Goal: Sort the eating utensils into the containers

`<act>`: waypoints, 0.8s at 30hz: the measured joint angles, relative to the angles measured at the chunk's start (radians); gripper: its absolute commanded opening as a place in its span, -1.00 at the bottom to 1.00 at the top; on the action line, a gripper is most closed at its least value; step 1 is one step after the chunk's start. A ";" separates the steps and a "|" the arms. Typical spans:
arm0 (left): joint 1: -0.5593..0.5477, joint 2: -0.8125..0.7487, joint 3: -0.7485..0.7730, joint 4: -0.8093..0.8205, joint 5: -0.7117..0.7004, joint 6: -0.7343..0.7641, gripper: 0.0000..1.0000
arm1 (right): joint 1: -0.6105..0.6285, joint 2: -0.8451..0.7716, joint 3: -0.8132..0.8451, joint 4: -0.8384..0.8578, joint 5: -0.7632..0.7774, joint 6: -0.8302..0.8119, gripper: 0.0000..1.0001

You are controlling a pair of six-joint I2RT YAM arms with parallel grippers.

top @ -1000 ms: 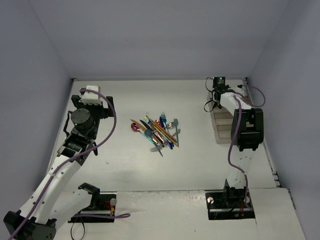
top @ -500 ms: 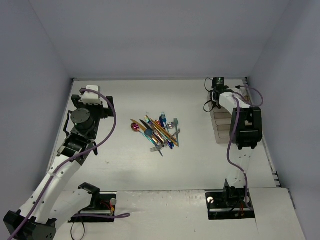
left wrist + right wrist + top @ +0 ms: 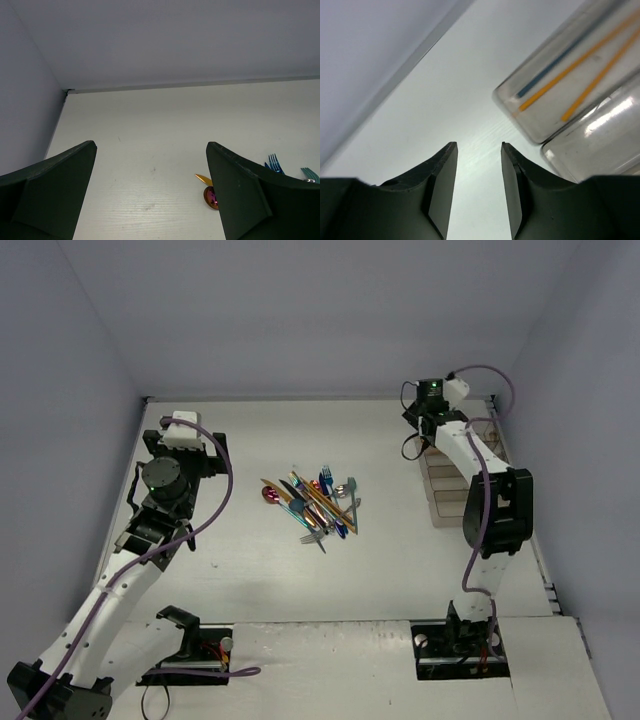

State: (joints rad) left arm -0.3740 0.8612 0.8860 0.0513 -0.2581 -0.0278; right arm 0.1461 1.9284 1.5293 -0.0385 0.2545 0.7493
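Note:
The eating utensils [image 3: 315, 505] lie in a crossed pile mid-table: gold, blue, teal, silver and magenta pieces. The containers [image 3: 443, 490] are clear trays in a row at the right. In the right wrist view the end container [image 3: 560, 115] holds one blue [image 3: 555, 65] and two gold handles. My right gripper [image 3: 478, 145] hovers over bare table just left of that tray, open, nothing between its fingers; in the top view the right gripper [image 3: 422, 422] is near the back. My left gripper [image 3: 150, 147] stands wide open and empty, left of the pile, with a magenta spoon [image 3: 210, 196] beside its right finger.
The back wall meets the table just beyond both grippers. A second clear tray [image 3: 600, 150] adjoins the filled one. A blue fork [image 3: 272, 162] and a teal fork [image 3: 310, 174] show at the pile's edge. Side walls close in left and right.
The right gripper's jaws have parted and its wrist has turned and risen near the trays' far end, the elbow swinging right. The left arm and the pile have not moved.

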 measured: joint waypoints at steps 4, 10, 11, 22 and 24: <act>0.000 0.004 0.000 0.000 0.000 0.000 0.80 | 0.137 -0.113 -0.068 0.011 -0.114 -0.276 -0.27; 0.000 0.017 0.000 0.000 0.000 0.000 0.80 | 0.349 -0.192 -0.219 0.013 -0.259 -0.589 -0.28; 0.000 0.019 0.000 0.000 0.000 0.000 0.80 | 0.378 -0.193 -0.240 0.008 -0.272 -0.627 -0.28; 0.000 0.029 0.000 0.000 0.004 0.000 0.80 | 0.636 -0.133 -0.291 -0.006 -0.207 -0.784 -0.47; 0.000 0.029 0.000 0.000 0.004 0.000 0.80 | 0.660 -0.098 -0.290 -0.006 -0.185 -0.791 -0.51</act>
State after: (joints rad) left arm -0.3740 0.8902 0.8860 0.0513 -0.2543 -0.0280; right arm 0.8063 1.8299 1.2392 -0.0443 0.0697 -0.0421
